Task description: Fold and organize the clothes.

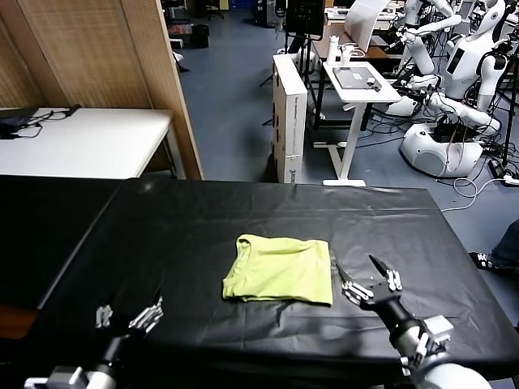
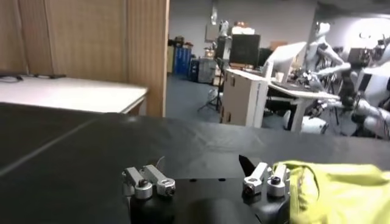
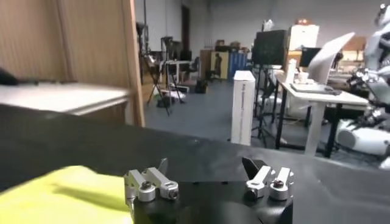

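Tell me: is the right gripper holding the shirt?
No. The right gripper hangs open beside the folded shirt, apart from it.

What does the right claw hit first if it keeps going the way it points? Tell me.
Probably nothing close. The right claw, open, sits just beside the folded T-shirt and points past its right edge, toward the far side of the black table. Its path over the table looks free, though depth is hard to judge.

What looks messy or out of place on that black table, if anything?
Nothing much stands out. The lime T-shirt lies folded into a compact rectangle near the middle of the black table, its edges only slightly uneven. The left gripper and right gripper hover at either side, jaws open, holding nothing.
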You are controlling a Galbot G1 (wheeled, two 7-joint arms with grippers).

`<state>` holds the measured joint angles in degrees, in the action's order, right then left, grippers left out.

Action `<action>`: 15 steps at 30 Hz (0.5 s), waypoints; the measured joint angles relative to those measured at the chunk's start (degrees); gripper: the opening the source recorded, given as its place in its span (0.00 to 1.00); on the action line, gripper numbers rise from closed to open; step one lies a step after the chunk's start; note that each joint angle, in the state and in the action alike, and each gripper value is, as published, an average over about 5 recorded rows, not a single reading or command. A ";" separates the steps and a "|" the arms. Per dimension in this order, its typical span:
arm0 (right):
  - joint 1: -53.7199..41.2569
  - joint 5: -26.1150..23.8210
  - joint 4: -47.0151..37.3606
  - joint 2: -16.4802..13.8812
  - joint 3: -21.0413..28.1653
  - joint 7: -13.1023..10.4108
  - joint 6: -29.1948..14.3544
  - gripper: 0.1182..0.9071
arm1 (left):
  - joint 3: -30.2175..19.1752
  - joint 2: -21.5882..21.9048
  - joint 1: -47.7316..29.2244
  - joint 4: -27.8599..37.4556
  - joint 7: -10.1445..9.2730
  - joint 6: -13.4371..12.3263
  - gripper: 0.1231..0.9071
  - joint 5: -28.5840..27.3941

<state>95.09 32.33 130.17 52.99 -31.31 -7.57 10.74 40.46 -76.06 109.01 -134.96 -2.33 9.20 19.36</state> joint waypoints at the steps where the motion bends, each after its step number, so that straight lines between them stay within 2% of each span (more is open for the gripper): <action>1: 1.17 -0.27 0.86 0.17 -0.56 -0.21 0.28 1.00 | 0.08 -0.13 0.61 -0.59 -0.56 0.55 1.00 -0.03; 4: 3.44 -1.15 2.56 0.67 -1.12 -0.83 0.96 1.00 | 0.59 -0.55 2.13 -2.01 -1.36 1.66 1.00 -0.24; 9: 5.84 -3.83 4.36 1.51 -0.05 -1.05 1.32 1.00 | 1.82 -0.52 4.04 -2.89 -2.30 1.74 1.00 0.09; 15: 8.07 -5.13 6.04 1.77 1.77 -1.97 3.15 1.00 | 2.37 0.08 6.94 -4.70 -3.92 4.79 1.00 3.80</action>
<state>103.16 27.19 136.21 54.75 -29.54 -9.54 13.88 42.84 -75.99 115.95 -139.66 -6.25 13.99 23.16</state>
